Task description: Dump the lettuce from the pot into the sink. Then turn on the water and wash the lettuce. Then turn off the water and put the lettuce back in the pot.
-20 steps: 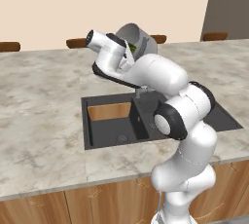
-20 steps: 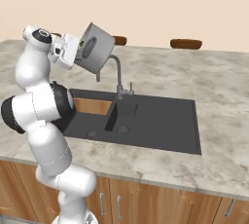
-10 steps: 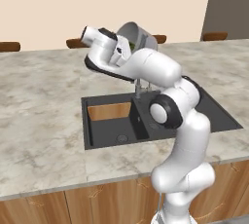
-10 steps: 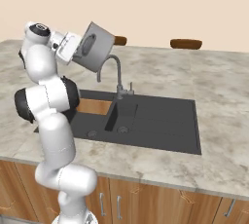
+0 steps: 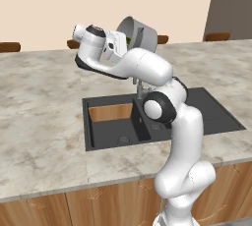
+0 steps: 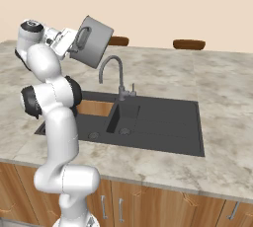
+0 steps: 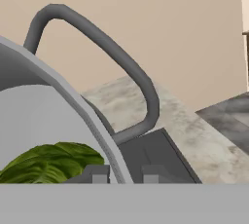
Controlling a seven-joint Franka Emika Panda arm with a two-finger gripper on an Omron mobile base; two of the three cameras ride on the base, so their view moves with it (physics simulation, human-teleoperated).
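Grey metal stockpot (image 6: 94, 41) hangs tilted from the tool (image 7: 124, 175), clamped on its rim, mouth angled for dumping; crinkled green lettuce (image 7: 51, 163) sits inside, above the charcoal sink (image 6: 163, 122).

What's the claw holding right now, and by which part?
The claw holds the pot by its rim, one finger inside and one outside, lettuce in it.

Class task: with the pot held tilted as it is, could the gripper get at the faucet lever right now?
Probably not: the gripper is closed on the rim of the pot, with the lettuce inside, high above the faucet.
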